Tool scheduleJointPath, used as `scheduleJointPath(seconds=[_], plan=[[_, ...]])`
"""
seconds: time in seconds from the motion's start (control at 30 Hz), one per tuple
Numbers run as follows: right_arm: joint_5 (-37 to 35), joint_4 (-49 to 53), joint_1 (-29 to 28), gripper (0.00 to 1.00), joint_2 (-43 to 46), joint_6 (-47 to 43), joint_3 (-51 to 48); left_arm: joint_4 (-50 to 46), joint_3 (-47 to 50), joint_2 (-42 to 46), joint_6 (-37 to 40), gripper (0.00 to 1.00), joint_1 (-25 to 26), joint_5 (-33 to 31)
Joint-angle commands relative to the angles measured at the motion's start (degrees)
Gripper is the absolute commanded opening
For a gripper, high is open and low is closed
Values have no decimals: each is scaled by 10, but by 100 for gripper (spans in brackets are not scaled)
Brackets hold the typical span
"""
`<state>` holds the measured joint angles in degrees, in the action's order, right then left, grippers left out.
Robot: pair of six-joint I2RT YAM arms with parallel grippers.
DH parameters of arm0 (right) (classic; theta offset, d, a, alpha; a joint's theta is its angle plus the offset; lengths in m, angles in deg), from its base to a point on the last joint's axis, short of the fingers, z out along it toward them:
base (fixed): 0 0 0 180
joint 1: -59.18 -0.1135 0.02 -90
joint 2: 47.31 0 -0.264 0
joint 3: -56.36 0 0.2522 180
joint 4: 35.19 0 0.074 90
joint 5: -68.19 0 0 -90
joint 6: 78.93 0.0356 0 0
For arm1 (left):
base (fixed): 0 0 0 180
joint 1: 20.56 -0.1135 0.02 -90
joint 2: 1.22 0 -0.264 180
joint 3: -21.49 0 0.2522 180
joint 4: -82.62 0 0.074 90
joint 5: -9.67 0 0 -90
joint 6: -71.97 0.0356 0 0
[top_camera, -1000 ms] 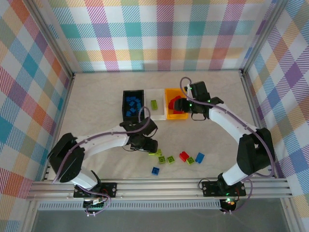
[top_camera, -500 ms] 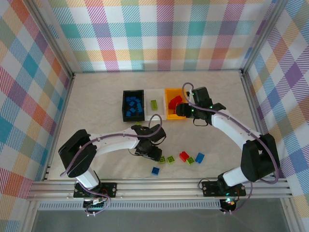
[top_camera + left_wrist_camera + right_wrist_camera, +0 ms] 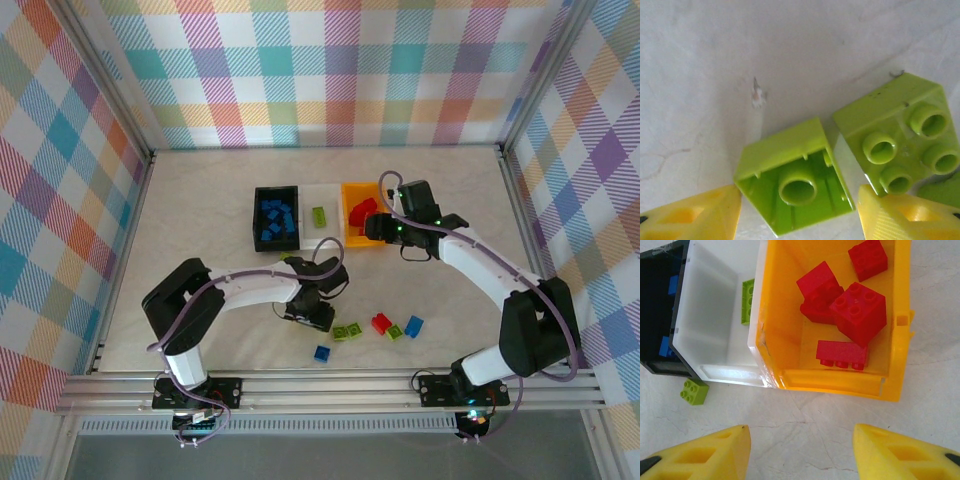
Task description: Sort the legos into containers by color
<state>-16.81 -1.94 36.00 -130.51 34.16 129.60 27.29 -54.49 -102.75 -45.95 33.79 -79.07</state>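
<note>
Surface: table (image 3: 200,210), pale and marbled, with fine crack-like veins. A small whitish fleck (image 3: 758,95) shows in the left wrist view; chip or crumb, hard to say.
Room: plaid walls (image 3: 340,70) in pastel checks on three sides; metal rail (image 3: 330,385) along the near edge.
Bins: black bin (image 3: 257,215), white bin (image 3: 325,235) and orange bin (image 3: 347,212), joined in a row at mid-table, black leftmost.
Black bin holds: blue bricks (image 3: 275,218), a small heap.
White bin holds: one green brick (image 3: 748,300), near the middle.
Orange bin holds: four red bricks (image 3: 858,312), two of them overlapping.
Stray: small green brick (image 3: 694,391) on the table, just in front of the black and white bins.
Loose group, toward the rail: green pair (image 3: 347,331), red brick (image 3: 381,323), green single (image 3: 396,331) and blue brick (image 3: 413,326) in a rough line; second blue brick (image 3: 322,353) nearer the rail.
Left claw (image 3: 800,195): low over the table at the left end of that line, with yellow fingers (image 3: 695,215) either side of an upturned green brick (image 3: 795,185), hollow side up. The tips sit at its edges, but it is not pinched yet. One of the green pair lies just beside it, studs up.
Right claw (image 3: 800,432): released, fingers wide apart with bare table between them, just in front of the orange bin.
</note>
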Motion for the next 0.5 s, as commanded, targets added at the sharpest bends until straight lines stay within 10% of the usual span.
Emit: scheduleJointPath(seconds=[0.0, 0.47], plan=[[-1, -4, 7, 57, 20, -2, -12, -6, -24, -14, 22, 61, -26, -15], [7, -18, 9, 57, 8, 5, -13, -13, -11, 12, 22, 36, -37, -17]])
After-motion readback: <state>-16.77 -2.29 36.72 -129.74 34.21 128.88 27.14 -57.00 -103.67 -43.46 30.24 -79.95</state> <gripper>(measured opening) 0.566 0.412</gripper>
